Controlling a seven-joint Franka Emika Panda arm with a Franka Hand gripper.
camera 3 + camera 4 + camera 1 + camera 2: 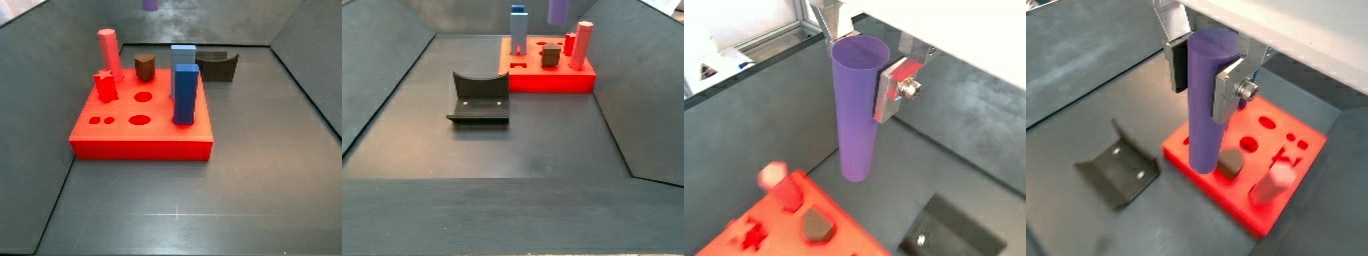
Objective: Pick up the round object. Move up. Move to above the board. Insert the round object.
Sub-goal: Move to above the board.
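Jaws clamped on the round object (pixel 1205 100), the gripper (pixel 1208 72) hangs high above the board (pixel 1256 172), which rests on the dark grey floor (pixel 516 150) between sloping walls (pixel 382 80).

Purple round object (pixel 855 105) in raised pincer (pixel 865 62)

We are looking at a robot test cell in a lab, not a home or shop. Dark grey walls (pixel 396 70) slope around a bare dark floor (pixel 502 150). Below the gripper (pixel 1207 70), which clamps the round object (pixel 1205 100), sits the board (pixel 140 140), a bright red peg-fitting block, and off to its side the fixture (pixel 1117 170) stands on the floor.
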